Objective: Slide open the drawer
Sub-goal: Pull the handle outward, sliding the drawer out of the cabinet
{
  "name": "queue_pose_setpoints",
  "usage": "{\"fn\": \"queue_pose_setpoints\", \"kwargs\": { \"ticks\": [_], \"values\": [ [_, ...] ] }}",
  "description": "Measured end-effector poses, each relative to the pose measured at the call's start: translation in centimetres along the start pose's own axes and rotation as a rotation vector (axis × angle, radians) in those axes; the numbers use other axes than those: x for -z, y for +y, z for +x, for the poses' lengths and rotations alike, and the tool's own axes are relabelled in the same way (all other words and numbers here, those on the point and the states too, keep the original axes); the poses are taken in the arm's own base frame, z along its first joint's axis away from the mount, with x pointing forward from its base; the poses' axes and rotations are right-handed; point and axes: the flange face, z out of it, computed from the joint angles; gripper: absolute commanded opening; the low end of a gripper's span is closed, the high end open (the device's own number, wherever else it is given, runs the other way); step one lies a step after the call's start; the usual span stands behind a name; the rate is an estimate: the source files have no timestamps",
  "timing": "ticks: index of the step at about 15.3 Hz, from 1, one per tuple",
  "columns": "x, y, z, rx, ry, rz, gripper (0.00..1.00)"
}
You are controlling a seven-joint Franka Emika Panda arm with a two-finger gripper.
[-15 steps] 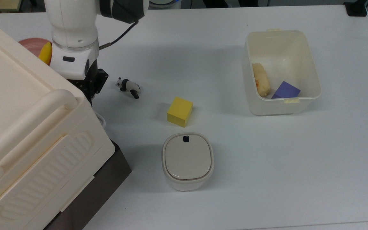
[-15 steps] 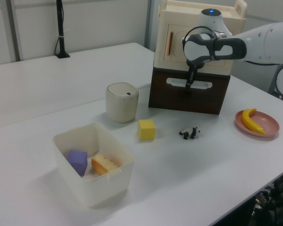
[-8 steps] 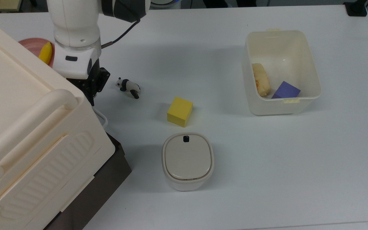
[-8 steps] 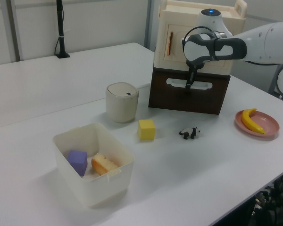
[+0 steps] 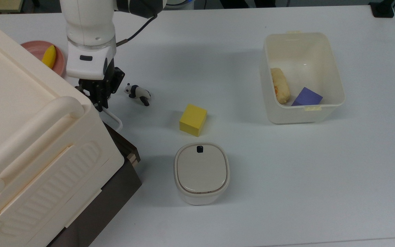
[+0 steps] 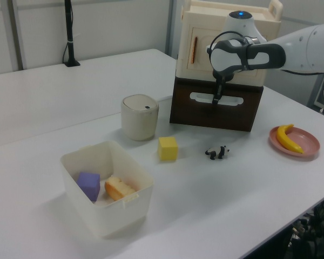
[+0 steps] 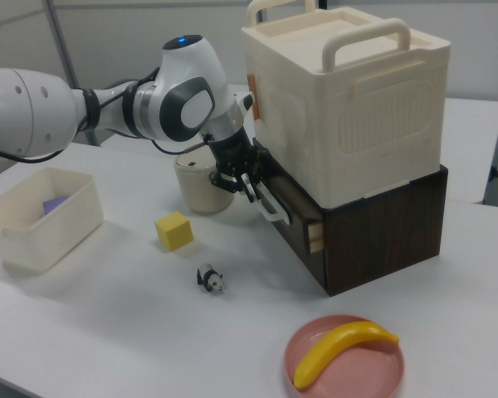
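The drawer point(image 5: 122, 142) is dark brown wood and sits under the cream cabinet point(image 5: 29, 137). It stands a little way out of its dark casing, and light wood edges show at its corner. In the right view the drawer point(image 7: 297, 220) juts toward the right view's left. My gripper point(image 5: 100, 103) points down at the drawer front, shut on the white loop handle point(image 5: 114, 119). In the left view the gripper point(image 6: 216, 99) is at the middle of the handle point(image 6: 229, 101). In the right view the gripper point(image 7: 244, 184) holds the handle point(image 7: 268, 207).
A toy panda point(image 5: 138, 93) lies just beside the gripper, and a yellow cube point(image 5: 193, 120) and a lidded cream pot point(image 5: 201, 172) sit in front of the drawer. A white tub point(image 5: 334, 68) holds a purple block and bread. A pink plate point(image 5: 33, 48) carries a banana.
The gripper moved toward the top view's right with the handle in it. The drawer slid out of the casing; its light wood edge now shows.
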Motion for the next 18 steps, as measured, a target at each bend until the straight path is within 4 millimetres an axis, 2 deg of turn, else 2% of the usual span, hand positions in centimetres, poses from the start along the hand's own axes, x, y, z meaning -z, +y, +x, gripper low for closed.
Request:
{"fn": "queue_pose_setpoints", "kwargs": {
  "ticks": [6,18],
  "values": [
    [0.7,-2.2,0.3,0.025,-0.031,0.057,0.02],
    [1.3,-5.0,0.2,0.052,-0.038,0.078,0.02]
  ]
}}
